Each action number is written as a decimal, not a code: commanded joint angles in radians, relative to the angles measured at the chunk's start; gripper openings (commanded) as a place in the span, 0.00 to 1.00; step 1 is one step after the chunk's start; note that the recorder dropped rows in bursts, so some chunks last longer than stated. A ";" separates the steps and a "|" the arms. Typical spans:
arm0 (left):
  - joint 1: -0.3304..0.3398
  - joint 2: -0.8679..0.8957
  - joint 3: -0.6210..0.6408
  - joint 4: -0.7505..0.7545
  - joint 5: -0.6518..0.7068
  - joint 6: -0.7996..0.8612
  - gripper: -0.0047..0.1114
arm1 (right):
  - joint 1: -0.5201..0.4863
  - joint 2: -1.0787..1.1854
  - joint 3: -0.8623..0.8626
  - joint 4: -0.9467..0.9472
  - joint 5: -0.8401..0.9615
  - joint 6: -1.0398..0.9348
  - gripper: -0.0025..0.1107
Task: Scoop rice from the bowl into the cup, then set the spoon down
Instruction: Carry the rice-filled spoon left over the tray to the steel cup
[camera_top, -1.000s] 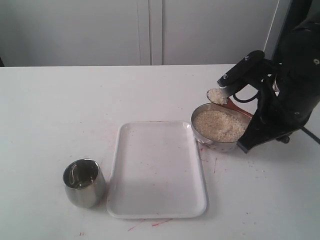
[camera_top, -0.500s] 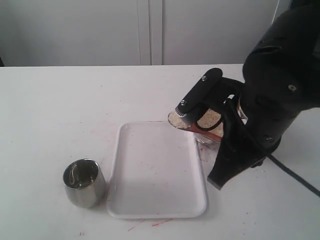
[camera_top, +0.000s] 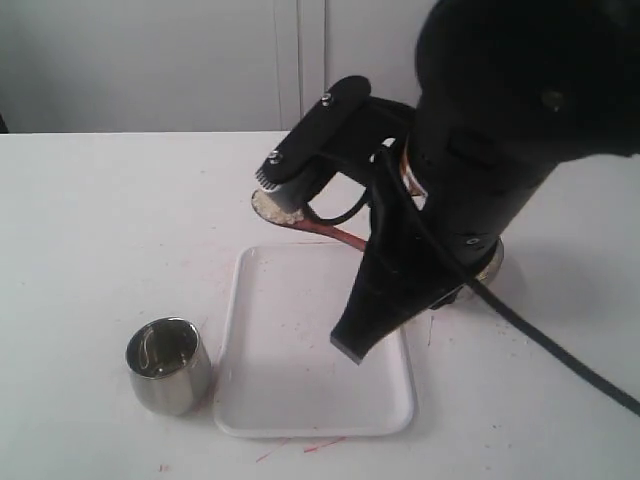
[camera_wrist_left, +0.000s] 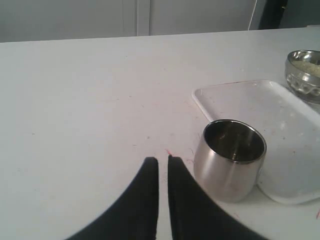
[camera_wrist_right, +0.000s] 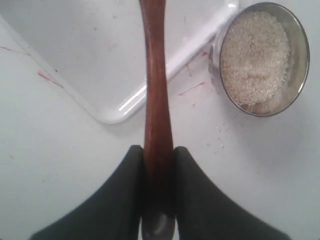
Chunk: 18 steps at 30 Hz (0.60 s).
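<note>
My right gripper (camera_top: 372, 245) (camera_wrist_right: 159, 148) is shut on the handle of the dark wooden spoon (camera_top: 325, 230) (camera_wrist_right: 155, 90). The spoon's head carries a heap of rice (camera_top: 272, 208) and hovers above the far left corner of the white tray. The steel cup (camera_top: 168, 365) (camera_wrist_left: 232, 157) stands upright on the table left of the tray, its inside dark with no grains showing. The steel bowl (camera_wrist_right: 300, 45) (camera_wrist_left: 304, 75) holds rice (camera_wrist_right: 255, 55); in the exterior view the arm hides all but a sliver of it (camera_top: 493, 264). My left gripper (camera_wrist_left: 160, 159) hangs slightly open beside the cup, holding nothing.
A white rectangular tray (camera_top: 300, 380) (camera_wrist_left: 280, 125) (camera_wrist_right: 85, 55) lies between cup and bowl. Red pen-like marks and a few spilled grains dot the white table around the bowl. A black cable (camera_top: 560, 350) trails from the right arm across the table.
The right arm has swung left from above the bowl, carrying the loaded spoon to the tray's far left corner. The arm now covers the bowl. Cup and tray have not moved.
</note>
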 joint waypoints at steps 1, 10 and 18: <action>-0.003 0.001 -0.007 -0.007 -0.003 -0.002 0.16 | 0.053 0.047 -0.041 0.007 0.003 0.017 0.02; -0.003 0.001 -0.007 -0.007 -0.003 -0.002 0.16 | 0.132 0.137 -0.064 0.023 0.003 0.032 0.02; -0.003 0.001 -0.007 -0.007 -0.003 -0.002 0.16 | 0.180 0.215 -0.073 0.039 -0.039 0.052 0.02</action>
